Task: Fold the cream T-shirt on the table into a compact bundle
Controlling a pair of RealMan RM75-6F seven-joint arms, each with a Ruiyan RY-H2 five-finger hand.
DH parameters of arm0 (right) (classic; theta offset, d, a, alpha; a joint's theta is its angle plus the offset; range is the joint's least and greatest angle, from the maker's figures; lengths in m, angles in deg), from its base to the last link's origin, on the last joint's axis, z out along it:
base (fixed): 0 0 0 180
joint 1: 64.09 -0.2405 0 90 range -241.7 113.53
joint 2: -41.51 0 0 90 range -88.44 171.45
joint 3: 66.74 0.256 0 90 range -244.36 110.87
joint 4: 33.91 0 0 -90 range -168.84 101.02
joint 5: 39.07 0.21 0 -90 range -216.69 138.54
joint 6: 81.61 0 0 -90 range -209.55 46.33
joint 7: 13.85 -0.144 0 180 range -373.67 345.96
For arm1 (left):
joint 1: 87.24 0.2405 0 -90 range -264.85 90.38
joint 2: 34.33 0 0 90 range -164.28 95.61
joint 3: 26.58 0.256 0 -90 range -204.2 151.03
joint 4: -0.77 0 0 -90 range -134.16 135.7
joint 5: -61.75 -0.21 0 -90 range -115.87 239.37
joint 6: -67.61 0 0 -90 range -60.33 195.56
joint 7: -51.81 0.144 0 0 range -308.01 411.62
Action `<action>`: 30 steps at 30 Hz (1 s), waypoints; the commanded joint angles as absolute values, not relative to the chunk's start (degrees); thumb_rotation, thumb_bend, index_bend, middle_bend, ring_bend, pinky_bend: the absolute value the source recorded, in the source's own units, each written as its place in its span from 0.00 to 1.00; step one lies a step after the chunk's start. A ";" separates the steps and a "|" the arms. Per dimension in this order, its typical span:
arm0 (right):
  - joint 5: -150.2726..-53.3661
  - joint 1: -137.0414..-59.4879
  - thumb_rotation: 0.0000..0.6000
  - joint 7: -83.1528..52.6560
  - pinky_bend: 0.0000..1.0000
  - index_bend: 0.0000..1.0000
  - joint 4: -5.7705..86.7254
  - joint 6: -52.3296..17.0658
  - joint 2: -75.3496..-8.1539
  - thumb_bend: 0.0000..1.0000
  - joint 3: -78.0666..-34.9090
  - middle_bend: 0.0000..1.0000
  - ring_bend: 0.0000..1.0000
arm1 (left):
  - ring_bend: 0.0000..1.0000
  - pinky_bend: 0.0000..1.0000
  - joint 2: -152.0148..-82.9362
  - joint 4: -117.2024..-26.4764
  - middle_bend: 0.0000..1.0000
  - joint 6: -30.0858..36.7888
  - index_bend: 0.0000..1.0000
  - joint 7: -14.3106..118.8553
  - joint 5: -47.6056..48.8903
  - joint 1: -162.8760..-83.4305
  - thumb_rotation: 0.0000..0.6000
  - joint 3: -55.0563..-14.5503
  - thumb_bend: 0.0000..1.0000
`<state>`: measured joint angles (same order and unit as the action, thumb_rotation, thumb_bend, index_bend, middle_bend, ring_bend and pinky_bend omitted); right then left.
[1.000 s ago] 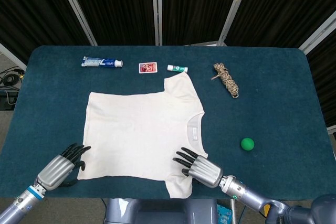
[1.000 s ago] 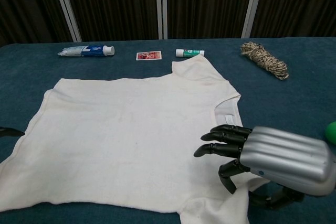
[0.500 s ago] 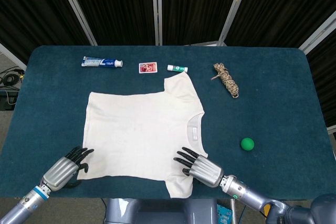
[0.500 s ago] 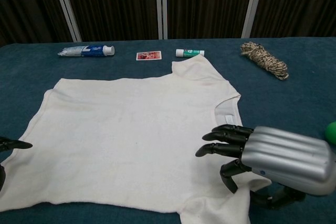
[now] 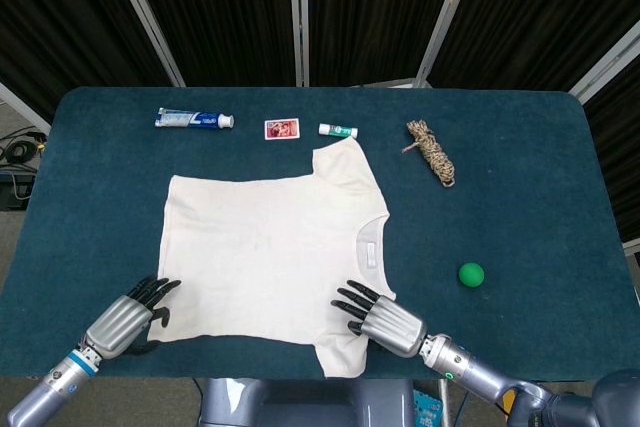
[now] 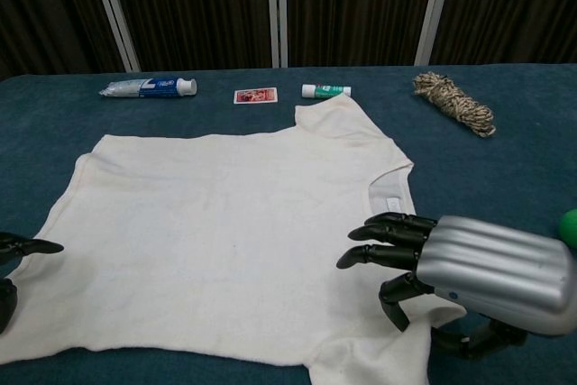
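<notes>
The left robot hand [image 5: 128,313] sits low by the near left corner of the bench, fingers extended and slightly spread. The right robot hand [image 6: 469,270] lies palm-down near the near edge, fingers [image 6: 383,242] stretched forward, holding nothing.

Head view sits up high and looks steeply down, taking in the whole blue table [image 5: 560,177] with the black curtain [image 5: 220,7] behind it. Chest view is way lower and closer, looking nearly level across the table [image 6: 532,169] toward that same curtain [image 6: 361,6]. Both catch the shirt [image 5: 270,247] [image 6: 216,223] and, beyond it, the toothpaste tube [image 5: 194,119] [image 6: 148,87] and the rope bundle [image 5: 431,152] [image 6: 453,102].
</notes>
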<state>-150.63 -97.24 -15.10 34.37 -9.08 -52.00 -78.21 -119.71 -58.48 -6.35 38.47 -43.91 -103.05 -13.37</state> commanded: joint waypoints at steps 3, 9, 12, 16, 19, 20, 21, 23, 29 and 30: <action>-150.64 -97.25 1.00 -15.12 0.00 0.72 34.40 -8.99 -52.06 0.43 -78.24 0.14 0.00 | 0.00 0.00 -119.98 -58.41 0.00 -6.38 0.54 38.36 -43.84 -103.21 1.00 -13.21 0.39; -150.56 -97.19 1.00 -15.12 0.00 0.72 34.41 -8.85 -52.12 0.43 -78.29 0.16 0.00 | 0.00 0.00 -120.15 -58.59 0.00 -6.25 0.55 38.79 -43.46 -103.50 1.00 -13.08 0.47; -150.47 -97.20 1.00 -15.31 0.00 0.72 34.30 -8.72 -52.03 0.43 -78.26 0.16 0.00 | 0.00 0.00 -120.36 -58.87 0.00 -5.74 0.57 38.27 -42.80 -103.73 1.00 -13.19 0.52; -150.41 -97.19 1.00 -15.78 0.00 0.72 34.13 -8.73 -51.95 0.43 -78.47 0.16 0.00 | 0.00 0.00 -120.42 -59.38 0.00 -5.87 0.69 37.67 -42.52 -103.87 1.00 -13.12 0.55; -150.47 -97.11 1.00 -16.98 0.00 0.72 34.04 -8.22 -51.77 0.43 -78.71 0.14 0.00 | 0.00 0.00 -120.24 -60.28 0.00 -6.37 0.78 35.75 -42.45 -103.97 1.00 -12.88 0.57; -150.54 -97.05 1.00 -17.65 0.00 0.72 34.03 -7.87 -51.70 0.43 -78.83 0.13 0.00 | 0.00 0.00 -120.07 -60.53 0.00 -6.65 0.79 35.60 -42.55 -104.00 1.00 -12.82 0.57; -150.68 -97.02 1.00 -18.39 0.00 0.72 34.00 -7.56 -51.56 0.43 -79.04 0.11 0.00 | 0.00 0.00 -119.85 -60.85 0.00 -6.98 0.80 35.50 -42.71 -104.01 1.00 -12.71 0.57; -151.12 -97.08 1.00 -19.98 0.00 0.72 33.87 -6.91 -51.11 0.43 -79.56 0.09 0.00 | 0.00 0.00 -119.15 -61.72 0.00 -7.70 0.81 35.45 -43.13 -104.03 1.00 -12.40 0.57; -152.05 -97.72 1.00 -22.94 0.00 0.72 34.71 -6.53 -49.26 0.42 -80.75 0.08 0.00 | 0.00 0.00 -116.83 -64.58 0.00 -9.86 0.82 35.01 -44.48 -103.98 1.00 -11.35 0.57; -152.04 -97.91 1.00 -23.50 0.00 0.72 35.41 -6.71 -48.76 0.42 -80.93 0.08 0.00 | 0.00 0.00 -116.35 -65.22 0.00 -10.21 0.82 34.68 -44.78 -104.00 1.00 -11.07 0.57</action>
<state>-151.90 -97.63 -22.86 34.73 -6.57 -49.34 -80.62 -116.80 -64.63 -9.80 35.05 -44.40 -103.99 -11.43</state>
